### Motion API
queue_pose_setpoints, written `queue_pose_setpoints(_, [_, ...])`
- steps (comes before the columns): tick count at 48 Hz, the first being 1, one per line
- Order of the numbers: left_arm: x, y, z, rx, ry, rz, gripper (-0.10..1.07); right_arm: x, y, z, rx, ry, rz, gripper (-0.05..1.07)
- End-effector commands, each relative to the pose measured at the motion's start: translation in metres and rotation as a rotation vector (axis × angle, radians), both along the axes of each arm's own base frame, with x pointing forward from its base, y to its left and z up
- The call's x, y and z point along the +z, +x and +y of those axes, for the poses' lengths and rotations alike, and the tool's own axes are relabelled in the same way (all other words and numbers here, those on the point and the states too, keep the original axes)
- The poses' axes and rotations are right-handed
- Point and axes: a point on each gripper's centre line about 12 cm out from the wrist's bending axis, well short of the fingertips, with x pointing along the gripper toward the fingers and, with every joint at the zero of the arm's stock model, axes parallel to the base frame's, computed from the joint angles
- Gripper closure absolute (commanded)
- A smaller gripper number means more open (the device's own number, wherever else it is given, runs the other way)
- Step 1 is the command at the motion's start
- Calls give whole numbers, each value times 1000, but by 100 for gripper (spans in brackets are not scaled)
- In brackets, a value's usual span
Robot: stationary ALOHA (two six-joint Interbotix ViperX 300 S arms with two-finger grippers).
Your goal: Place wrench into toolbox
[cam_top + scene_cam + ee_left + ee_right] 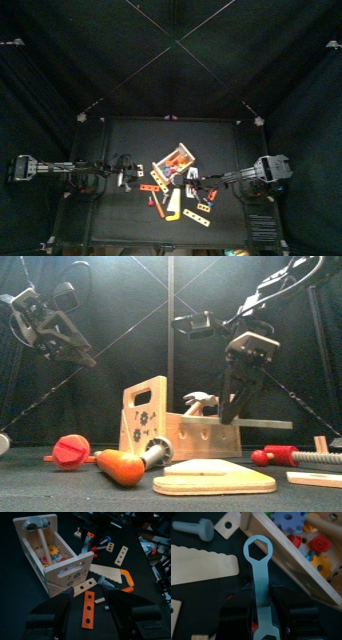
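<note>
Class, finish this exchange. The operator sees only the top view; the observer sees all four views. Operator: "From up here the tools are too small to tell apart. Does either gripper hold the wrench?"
Observer: Yes. The right wrist view shows the pale blue wrench clamped between the jaws of the right gripper.
Operator: Is it over the toolbox?
Observer: Not yet. Its ring end shows just outside the wooden wall of the toolbox, not over the inside.
Operator: And the other arm?
Observer: The left gripper is open and empty, hanging above an orange perforated strip.
</note>
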Motion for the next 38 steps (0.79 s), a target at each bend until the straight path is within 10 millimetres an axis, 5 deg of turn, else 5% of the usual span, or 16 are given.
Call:
queue_pose_setpoints(1, [6, 2, 0, -1, -5, -21, 12, 32, 5, 4, 19, -4, -87, 50])
queue_pose_setpoints(13, [11, 0, -1, -6, 5, -41, 12, 54, 7, -4, 62, -88, -152, 50])
queue_pose_setpoints(38, [9, -4, -2, -4, 4, -42, 12, 55, 36, -72, 47, -329, -133, 50])
